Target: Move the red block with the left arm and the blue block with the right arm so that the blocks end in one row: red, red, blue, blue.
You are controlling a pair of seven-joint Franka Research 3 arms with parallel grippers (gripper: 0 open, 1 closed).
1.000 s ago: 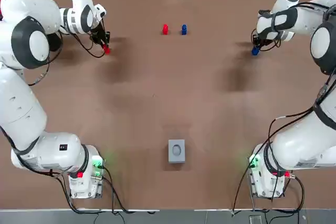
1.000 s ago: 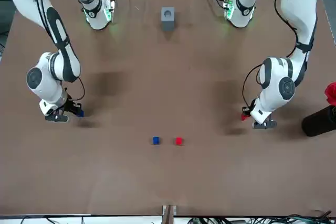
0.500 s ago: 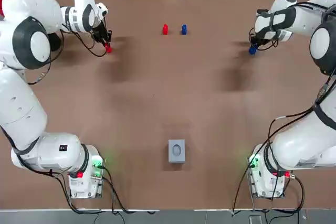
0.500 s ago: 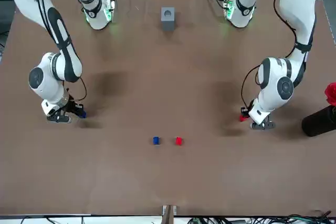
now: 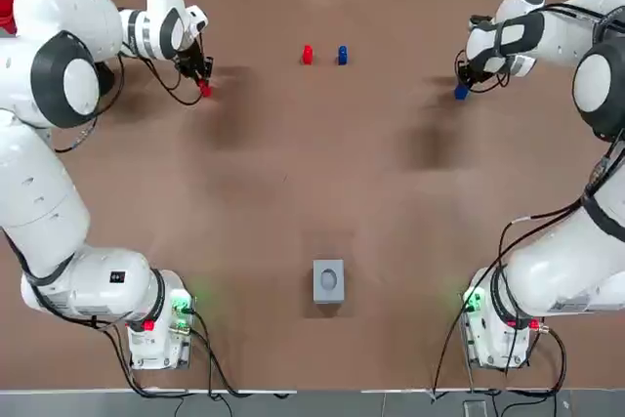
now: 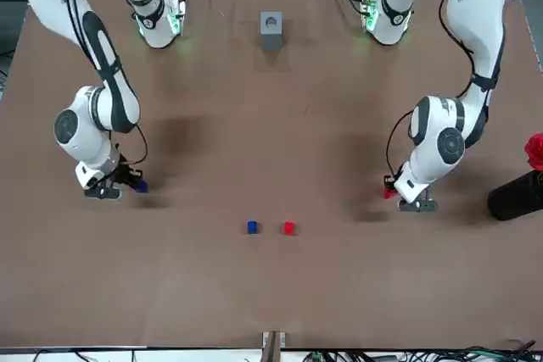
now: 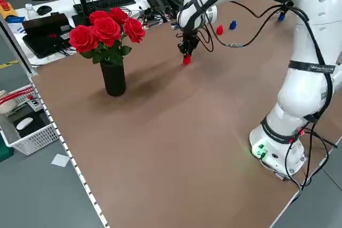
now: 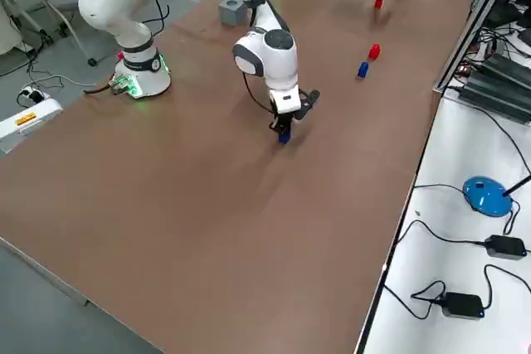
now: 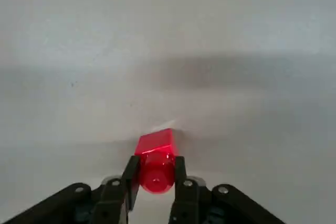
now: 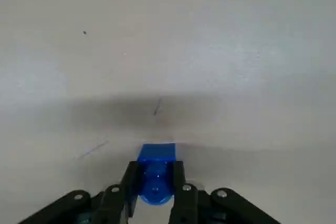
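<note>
Left pincer (image 5: 203,85) clamping red block (image 9: 155,150), right pincer (image 5: 461,88) clamping blue block (image 10: 156,161); both shifted inward.

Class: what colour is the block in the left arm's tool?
Red. The small red block in the left tool shows best in the left wrist view.

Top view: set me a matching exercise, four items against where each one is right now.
Items:
1. outer red block
2. outer blue block
3. centre red block
4. grey box

Places:
A. mid-table, between the arm bases
B. in the right hand
C. beside the centre blue block
D. in the left hand

Pairs: 1-D, 2-B, 3-C, 4-A.
</note>
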